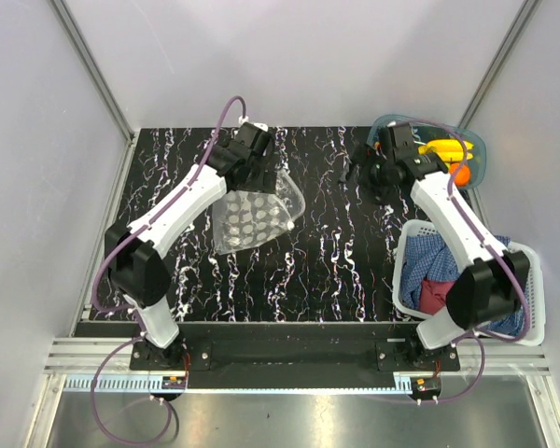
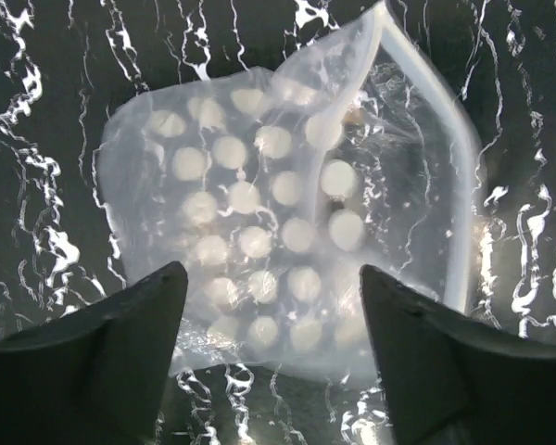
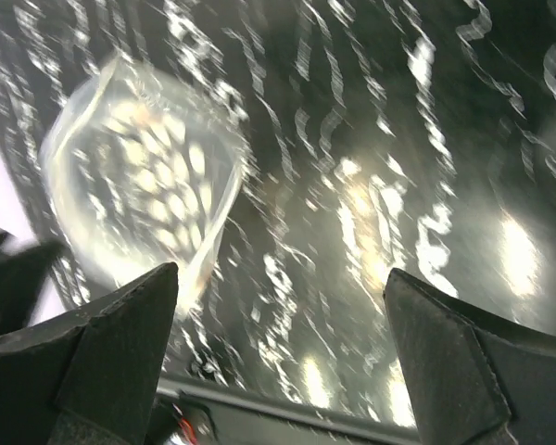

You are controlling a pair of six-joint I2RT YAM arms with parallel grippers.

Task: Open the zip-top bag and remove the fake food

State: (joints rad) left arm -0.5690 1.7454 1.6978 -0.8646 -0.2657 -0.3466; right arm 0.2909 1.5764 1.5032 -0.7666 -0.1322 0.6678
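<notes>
The zip-top bag lies flat on the tabletop, left of centre, just under the left gripper. In the left wrist view its fingers stand apart on either side of the bag's near edge and hold nothing. The bag looks empty: only its pale dots show through the plastic, and the zip strip runs up its right edge toward what seems a gaping mouth.

The fake food sits well apart from it, in the teal tray at the far right corner. 2 yellow bananas and 1 orange are visible; any other pieces are hidden behind the right arm. The right gripper hovers just beside that tray, its fingers spread wide with nothing between them. That view is blurred.

My judgement is that the removal is done or nearly done, and this is the letting-go step. The next move calls only for both arms to lift clear without dragging the floppy bag or nudging the tray.

Nearer the right arm's base stands a white slatted basket holding a blue cloth and a red cloth. The right arm passes over it, so the basket stands closest to that arm's way back.
</notes>
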